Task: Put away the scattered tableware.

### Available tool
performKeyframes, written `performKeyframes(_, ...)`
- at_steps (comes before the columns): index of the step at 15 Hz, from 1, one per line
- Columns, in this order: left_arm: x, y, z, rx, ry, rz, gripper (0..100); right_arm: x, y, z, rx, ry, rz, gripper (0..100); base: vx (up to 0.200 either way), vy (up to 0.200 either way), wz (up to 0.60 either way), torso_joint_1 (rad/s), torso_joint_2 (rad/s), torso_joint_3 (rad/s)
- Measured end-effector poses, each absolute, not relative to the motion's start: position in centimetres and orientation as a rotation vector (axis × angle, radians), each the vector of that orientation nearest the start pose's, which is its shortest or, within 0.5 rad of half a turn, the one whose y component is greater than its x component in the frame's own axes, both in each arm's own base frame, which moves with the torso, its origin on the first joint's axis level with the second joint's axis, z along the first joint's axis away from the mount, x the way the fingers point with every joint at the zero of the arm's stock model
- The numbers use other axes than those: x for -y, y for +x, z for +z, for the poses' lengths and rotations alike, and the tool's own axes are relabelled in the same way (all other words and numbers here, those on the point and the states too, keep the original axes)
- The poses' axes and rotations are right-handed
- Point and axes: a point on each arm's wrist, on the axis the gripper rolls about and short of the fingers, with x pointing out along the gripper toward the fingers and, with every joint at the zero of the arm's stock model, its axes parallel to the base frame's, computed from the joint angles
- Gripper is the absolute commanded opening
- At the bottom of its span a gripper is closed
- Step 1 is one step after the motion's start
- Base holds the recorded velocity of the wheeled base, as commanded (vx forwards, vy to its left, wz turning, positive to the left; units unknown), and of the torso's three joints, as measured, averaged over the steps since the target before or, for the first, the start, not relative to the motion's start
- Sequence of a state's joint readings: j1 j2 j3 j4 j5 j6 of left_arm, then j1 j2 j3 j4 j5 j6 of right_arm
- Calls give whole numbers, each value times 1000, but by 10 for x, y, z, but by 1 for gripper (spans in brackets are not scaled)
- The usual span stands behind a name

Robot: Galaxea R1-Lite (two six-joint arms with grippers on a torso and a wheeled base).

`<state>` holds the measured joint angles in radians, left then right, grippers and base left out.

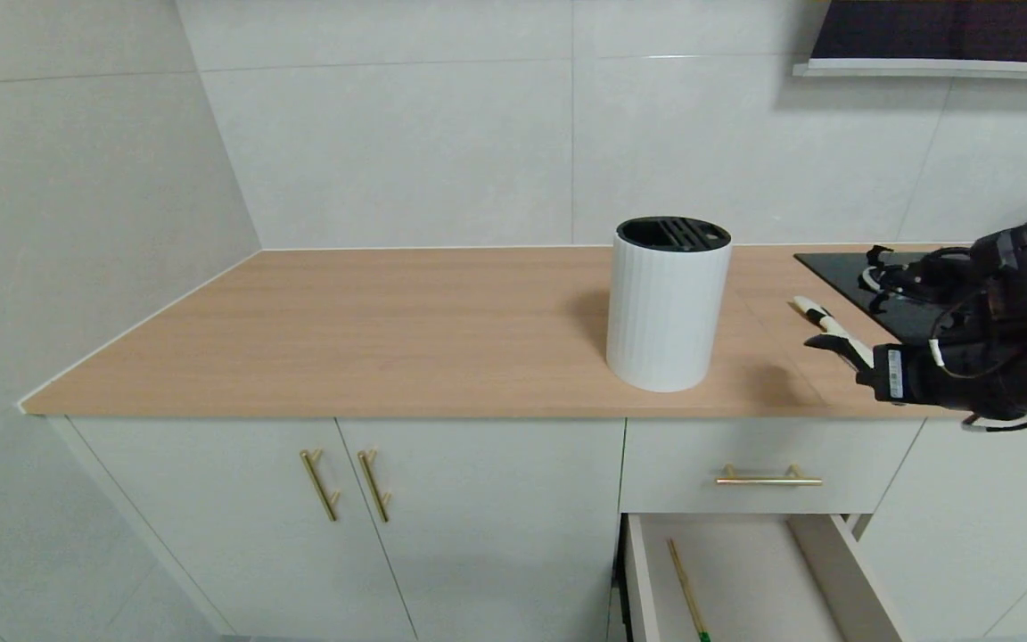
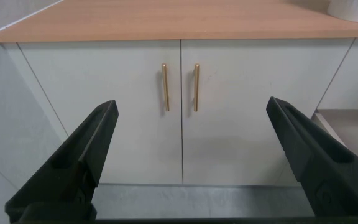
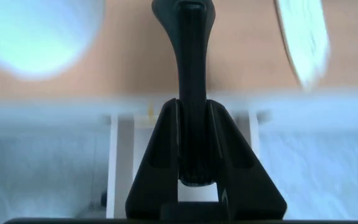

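Progress looks partial to me: a chopstick lies in the open drawer, my right pincer pinches a black utensil over the desk at 3 o'clock from the white holder, a white-handled piece still waits just beyond it, and my left pincer is spread.

No text, number or sign can be read here. The 1 printed item is a small white sticker on the wrist of the right arm, at roughly 3 o'clock from the white canister. It carries dark marks too small to make out.
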<state>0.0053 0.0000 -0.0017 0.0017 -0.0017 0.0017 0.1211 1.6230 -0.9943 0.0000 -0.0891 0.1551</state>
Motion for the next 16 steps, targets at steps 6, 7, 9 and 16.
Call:
performKeyframes(6,0,-23,76,0,2,3,100,-27,238,173,-720,68,-43,0,0,0,0,0,0,0)
performKeyframes(7,0,-23,76,0,2,3,100,-26,235,169,-735,66,-44,0,0,0,0,0,0,0)
performKeyframes(9,0,-23,76,0,2,3,100,-26,230,161,-766,60,-44,0,0,0,0,0,0,0)
performKeyframes(16,0,-23,76,1,2,3,100,-28,240,142,-813,54,-47,0,0,0,0,-9,21,11)
